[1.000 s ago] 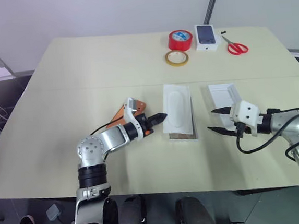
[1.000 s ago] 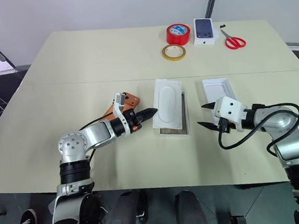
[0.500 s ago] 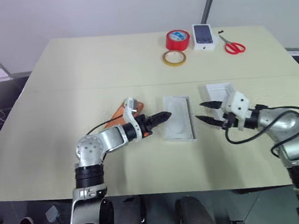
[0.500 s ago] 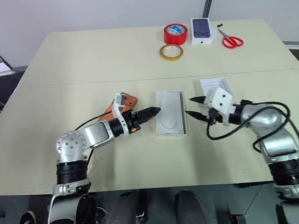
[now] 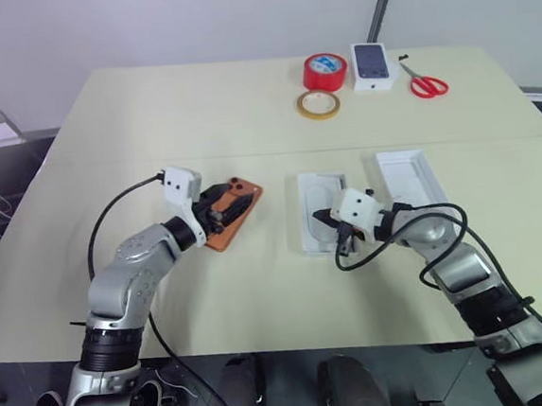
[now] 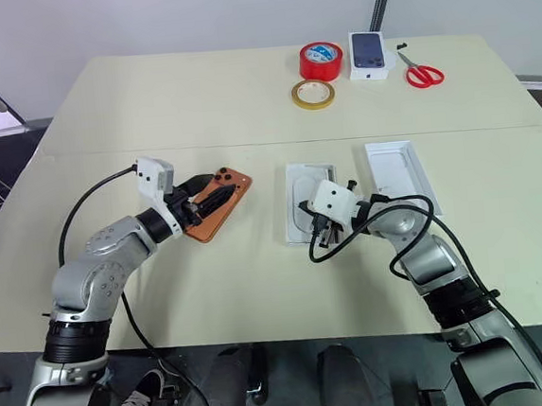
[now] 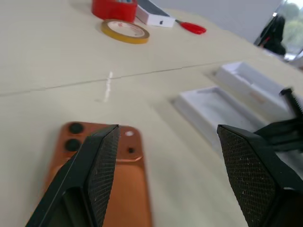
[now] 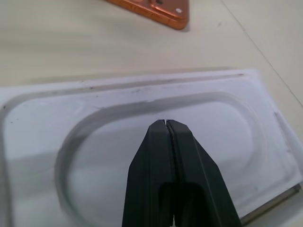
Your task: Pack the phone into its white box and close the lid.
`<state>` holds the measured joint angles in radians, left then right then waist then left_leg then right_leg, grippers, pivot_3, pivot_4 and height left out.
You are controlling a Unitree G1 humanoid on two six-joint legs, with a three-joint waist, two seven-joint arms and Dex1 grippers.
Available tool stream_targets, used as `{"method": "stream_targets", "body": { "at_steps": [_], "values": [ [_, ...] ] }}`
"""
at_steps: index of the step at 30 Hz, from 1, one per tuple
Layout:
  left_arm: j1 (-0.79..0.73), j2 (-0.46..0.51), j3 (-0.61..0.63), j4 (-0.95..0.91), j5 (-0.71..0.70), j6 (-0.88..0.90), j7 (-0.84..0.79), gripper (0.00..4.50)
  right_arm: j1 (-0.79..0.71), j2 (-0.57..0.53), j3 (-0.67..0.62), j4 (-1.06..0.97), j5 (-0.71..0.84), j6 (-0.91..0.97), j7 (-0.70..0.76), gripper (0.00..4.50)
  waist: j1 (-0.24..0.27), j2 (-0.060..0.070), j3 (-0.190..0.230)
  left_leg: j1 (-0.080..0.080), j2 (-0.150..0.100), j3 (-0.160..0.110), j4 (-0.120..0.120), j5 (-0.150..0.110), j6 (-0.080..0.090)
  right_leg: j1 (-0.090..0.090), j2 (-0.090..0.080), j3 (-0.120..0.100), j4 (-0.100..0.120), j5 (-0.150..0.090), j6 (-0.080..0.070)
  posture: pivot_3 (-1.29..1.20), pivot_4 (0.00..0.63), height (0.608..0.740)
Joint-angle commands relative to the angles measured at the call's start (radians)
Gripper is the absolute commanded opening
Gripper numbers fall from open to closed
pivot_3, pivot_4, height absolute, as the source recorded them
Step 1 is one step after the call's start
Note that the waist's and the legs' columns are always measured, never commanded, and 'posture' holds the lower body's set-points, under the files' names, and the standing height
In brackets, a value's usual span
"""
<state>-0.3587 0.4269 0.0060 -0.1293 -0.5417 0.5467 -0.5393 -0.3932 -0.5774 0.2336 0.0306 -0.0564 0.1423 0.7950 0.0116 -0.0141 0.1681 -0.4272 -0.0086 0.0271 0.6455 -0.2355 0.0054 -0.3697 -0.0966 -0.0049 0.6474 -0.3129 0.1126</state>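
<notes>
The orange phone [image 5: 217,239] lies back up on the table, camera bump [image 7: 75,142] toward the far side. My left gripper [image 5: 238,202] hovers over it, open, with nothing between its fingers [image 7: 102,161]. The white box [image 5: 322,187], a shallow tray with an oval recess, sits to the right of the phone. My right gripper [image 8: 164,122] is shut and empty, its tip just above that recess. The lid [image 5: 406,177] lies open side up to the right of the box.
At the table's far edge stand a red tape roll [image 5: 326,70], a yellow tape ring [image 5: 319,105], a small white box with a phone picture [image 5: 374,64] and red scissors [image 5: 427,86]. A seam runs across the table's middle.
My left gripper drew back leftward from the box to above the phone, rolled and opened. My right gripper moved left from beside the lid to over the box and shut.
</notes>
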Motion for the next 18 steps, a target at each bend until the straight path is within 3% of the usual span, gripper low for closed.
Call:
{"method": "stream_targets", "body": {
  "at_steps": [1,11,18],
  "values": [
    [-0.005,0.013,0.034,-0.002,0.021,-0.045,-0.027,3.47,-0.009,-0.05,-0.009,0.015,-0.025,-0.003,0.025,0.03,0.001,0.0,0.0,0.0,0.0,0.0,0.0,0.0,0.0,0.0,0.0,0.0,0.0,0.0,0.0,0.0,0.15,0.728],
    [-0.007,0.012,0.039,0.033,0.071,-0.067,-0.045,3.47,-0.006,-0.078,0.003,-0.01,-0.03,-0.014,0.076,0.03,-0.002,0.0,0.0,0.0,0.0,0.0,0.0,-0.001,0.002,0.0,0.0,0.0,0.0,0.001,0.001,0.0,0.15,0.728],
    [-0.035,0.019,0.072,0.063,0.028,0.051,-0.04,3.47,-0.021,-0.015,-0.017,-0.04,-0.005,0.026,0.038,0.03,-0.007,0.0,0.0,0.0,0.001,0.0,-0.001,-0.001,0.002,-0.001,0.0,0.0,0.001,0.001,0.001,0.0,0.15,0.728]
  ]
}}
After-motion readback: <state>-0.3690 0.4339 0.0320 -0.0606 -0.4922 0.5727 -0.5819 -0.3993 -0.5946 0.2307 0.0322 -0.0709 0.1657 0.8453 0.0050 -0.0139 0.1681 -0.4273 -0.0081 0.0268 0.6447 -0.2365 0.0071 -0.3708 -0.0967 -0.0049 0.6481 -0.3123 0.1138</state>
